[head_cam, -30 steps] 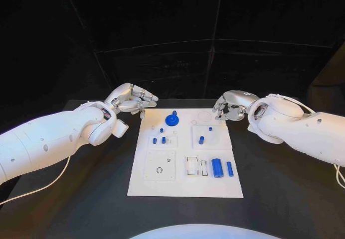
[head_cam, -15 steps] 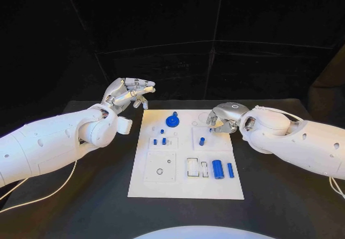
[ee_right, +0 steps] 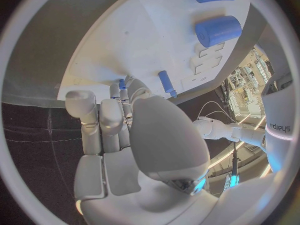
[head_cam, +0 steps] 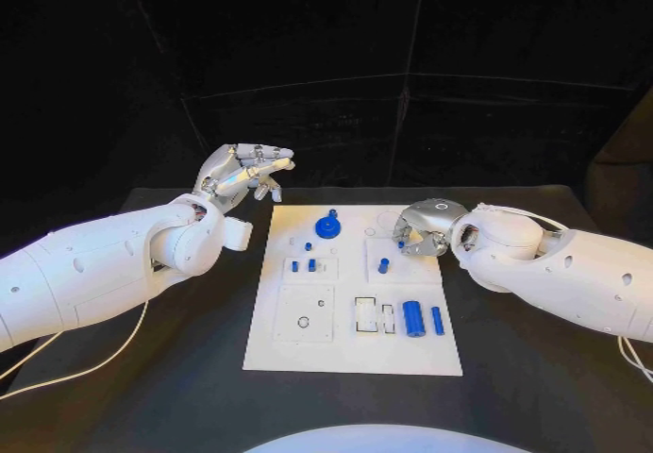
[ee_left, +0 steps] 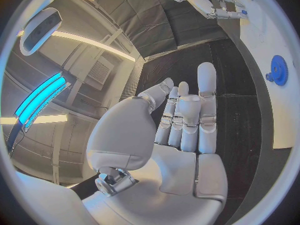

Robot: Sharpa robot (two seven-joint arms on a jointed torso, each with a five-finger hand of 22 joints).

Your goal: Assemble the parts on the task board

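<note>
The task board (head_cam: 351, 330) lies mid-table. The left hand (head_cam: 245, 174) is raised beyond the board's far left corner, fingers loosely spread, holding nothing. The right hand (head_cam: 421, 229) hangs over the board's far right part, fingers curled, above a small blue peg (head_cam: 384, 265); whether it holds anything I cannot tell.

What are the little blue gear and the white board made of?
The blue gear looks like plastic: one even matte blue colour, no metal shine. The white task board also seems plastic, flat and smooth with a dull finish, though painted metal can't be ruled out from its look.
</note>
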